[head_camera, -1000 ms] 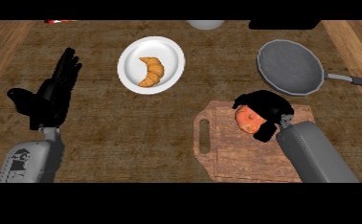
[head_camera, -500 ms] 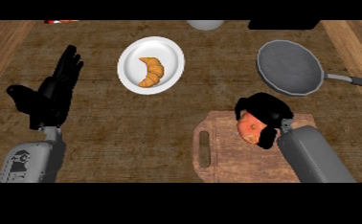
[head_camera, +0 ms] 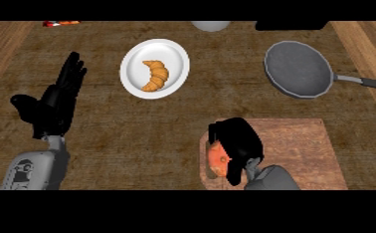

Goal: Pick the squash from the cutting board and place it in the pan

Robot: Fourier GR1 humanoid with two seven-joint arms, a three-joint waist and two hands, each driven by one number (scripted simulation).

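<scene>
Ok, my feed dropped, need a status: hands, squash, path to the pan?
Right hand curled over squash on cutting board. Left hand open, resting at left. Pan bare, nothing between board and pan.

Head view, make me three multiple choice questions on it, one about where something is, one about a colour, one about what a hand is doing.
1. Where does the croissant lie?
A. on the white plate
B. in the pan
C. on the cutting board

2. What colour is the squash?
A. green
B. orange
C. purple

3. What is the right hand doing?
A. resting open by the plate
B. holding the pan's handle
C. curled over the squash on the cutting board

Answers:
1. A, the croissant sits in the middle of the plate, well left of the pan.
2. B, orange shows beside the black fingers.
3. C, its fingers wrap the squash at the board's left end; the left hand rests open at the view's left.
</scene>
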